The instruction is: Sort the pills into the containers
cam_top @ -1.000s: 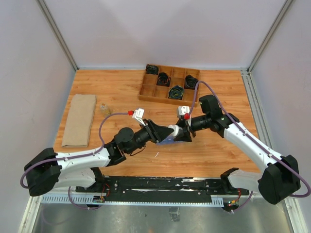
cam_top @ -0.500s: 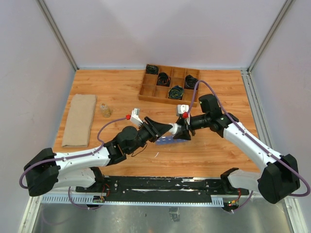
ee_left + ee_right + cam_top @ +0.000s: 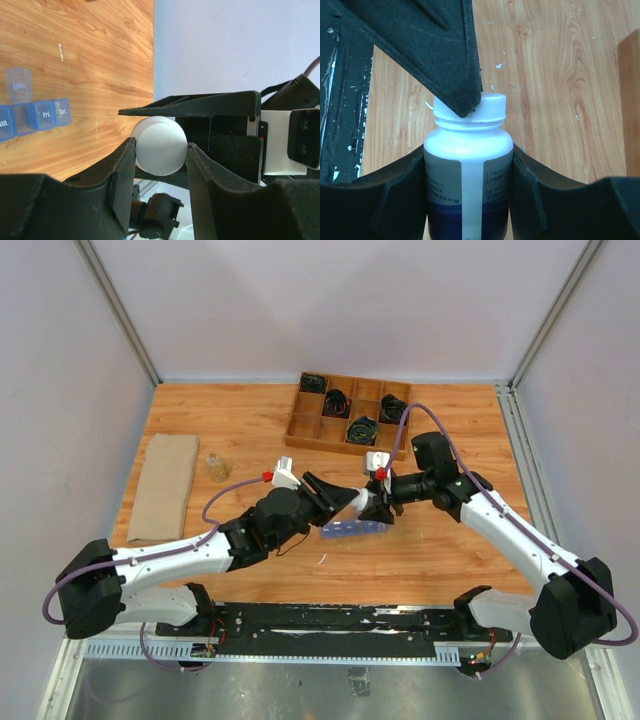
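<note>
1. Since a second ago, both grippers have drifted off the pill organizer toward its far side, uncovering the blue strip, which lies flat on the table.
2. Above the pill organizer, the right gripper, jaws about half-spread, clamps the white bottle. The left gripper, jaws narrow, pinches its cap. These opposed holds seem suited to unscrewing.
3. One compartment lid stands open, likely awaiting pills.
4. Wood-grain tabletop; pale enclosure walls beyond the organizer.
</note>
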`<state>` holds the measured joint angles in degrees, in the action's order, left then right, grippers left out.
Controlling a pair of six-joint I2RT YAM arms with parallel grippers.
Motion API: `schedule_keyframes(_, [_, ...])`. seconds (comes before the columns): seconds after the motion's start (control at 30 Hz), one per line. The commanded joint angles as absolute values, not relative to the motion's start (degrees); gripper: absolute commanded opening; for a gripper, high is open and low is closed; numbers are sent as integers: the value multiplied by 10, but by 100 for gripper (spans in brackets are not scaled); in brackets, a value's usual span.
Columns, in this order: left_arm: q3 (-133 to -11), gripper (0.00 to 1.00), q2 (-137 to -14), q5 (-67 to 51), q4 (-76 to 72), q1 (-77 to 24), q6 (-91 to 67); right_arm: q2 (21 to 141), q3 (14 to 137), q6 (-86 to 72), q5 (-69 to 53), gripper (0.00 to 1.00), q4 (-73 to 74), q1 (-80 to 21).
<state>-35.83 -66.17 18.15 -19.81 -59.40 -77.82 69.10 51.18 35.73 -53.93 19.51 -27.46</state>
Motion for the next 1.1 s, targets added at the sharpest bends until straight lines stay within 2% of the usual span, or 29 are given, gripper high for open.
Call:
schedule_keyframes(0.0, [-405, 6, -687, 168, -212, -601, -790, 692, 524, 353, -555, 1, 197, -279])
schedule_keyframes(0.13, [-408, 10, -692, 159, -212, -601, -780, 692, 524, 353, -556, 1, 197, -278])
schedule_keyframes(0.37, [-408, 47, -685, 138, -210, -601, -751, 691, 526, 353, -562, 1, 198, -278])
schedule_keyframes(0.57, [-398, 67, -674, 129, -210, -601, -740, 691, 525, 355, -570, 1, 200, -276])
schedule_keyframes(0.73, [-390, 74, -667, 117, -210, -601, -728, 691, 526, 356, -572, 1, 202, -276])
schedule_keyframes(1.07, [-325, 78, -605, 116, -210, -616, -717, 689, 525, 358, -583, 0, 203, -273])
